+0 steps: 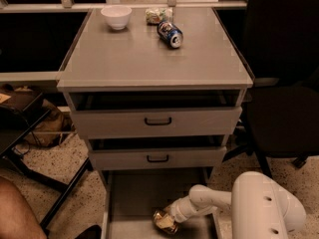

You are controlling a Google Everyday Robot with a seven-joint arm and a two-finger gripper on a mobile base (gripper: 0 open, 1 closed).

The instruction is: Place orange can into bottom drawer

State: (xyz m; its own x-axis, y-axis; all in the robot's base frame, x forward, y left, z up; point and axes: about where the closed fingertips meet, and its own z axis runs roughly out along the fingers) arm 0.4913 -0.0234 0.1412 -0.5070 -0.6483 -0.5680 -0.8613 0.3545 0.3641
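Note:
The orange can point(163, 222), shiny and dented, lies low inside the open bottom drawer point(133, 197), near its front middle. My gripper point(172, 217) reaches into the drawer from the right on a white arm and sits right against the can. The can appears to rest on or just above the drawer floor. The two upper grey drawers with black handles point(158, 121) are slightly pulled out above it.
On the cabinet top stand a white bowl point(116, 16), a greenish-white packet point(157, 15) and a blue can point(170, 34) lying on its side. A black chair point(286, 108) stands at the right. A black stand's legs point(60, 198) are at the left.

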